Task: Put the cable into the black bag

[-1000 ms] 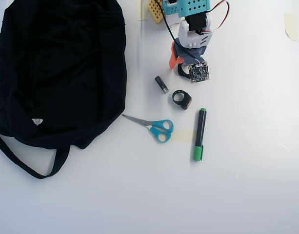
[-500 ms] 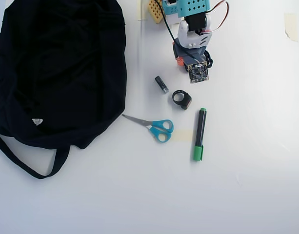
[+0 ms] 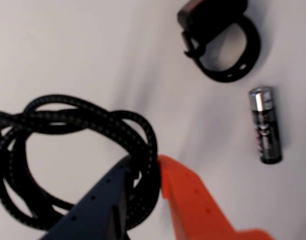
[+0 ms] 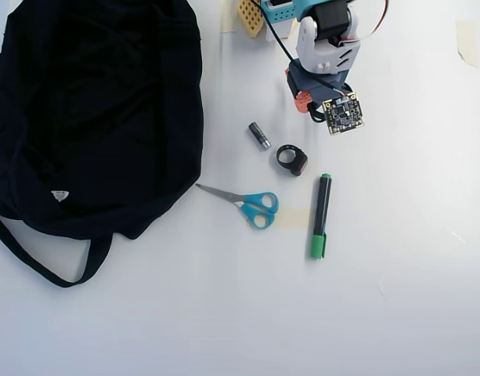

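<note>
In the wrist view the cable point(image 3: 93, 117), a coil of black braided cord, fills the left side. One side of the coil runs between the dark blue finger point(image 3: 100, 200) and the orange finger point(image 3: 192, 200), and my gripper point(image 3: 144, 165) is shut on it. Seen from overhead, my gripper point(image 4: 304, 100) sits at the top centre, and the wrist and its camera board hide almost all of the cable. The black bag point(image 4: 91, 110) lies far to the left, with its strap point(image 4: 36, 266) trailing at the lower left. I cannot tell whether the coil is off the table.
A battery point(image 4: 259, 135) and a black ring gadget point(image 4: 291, 159) lie just below the gripper, between it and the bag's edge. Blue-handled scissors point(image 4: 251, 204) and a green marker point(image 4: 321, 215) lie further down. The arm's base point(image 4: 294, 12) is at the top.
The orange finger, spread wide a second ago, has closed on the cable. The wrist has since shifted a little to the right in the overhead view.
</note>
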Controlling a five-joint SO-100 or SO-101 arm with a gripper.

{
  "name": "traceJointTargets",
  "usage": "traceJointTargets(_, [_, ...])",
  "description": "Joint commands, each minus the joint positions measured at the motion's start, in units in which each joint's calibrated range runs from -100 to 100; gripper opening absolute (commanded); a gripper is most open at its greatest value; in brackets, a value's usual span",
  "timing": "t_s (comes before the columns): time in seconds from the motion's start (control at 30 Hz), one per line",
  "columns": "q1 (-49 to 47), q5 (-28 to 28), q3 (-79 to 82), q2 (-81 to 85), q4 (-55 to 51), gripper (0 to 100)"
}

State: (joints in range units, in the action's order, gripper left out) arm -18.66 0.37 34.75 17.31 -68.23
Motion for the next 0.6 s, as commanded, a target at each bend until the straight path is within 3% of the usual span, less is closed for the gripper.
traceJointTargets(0.0, [2.06,0.79,-6.45,2.03,-4.04,2])
traceJointTargets(0.57, [17.77,0.79,-24.33,2.61,-7.57,2])
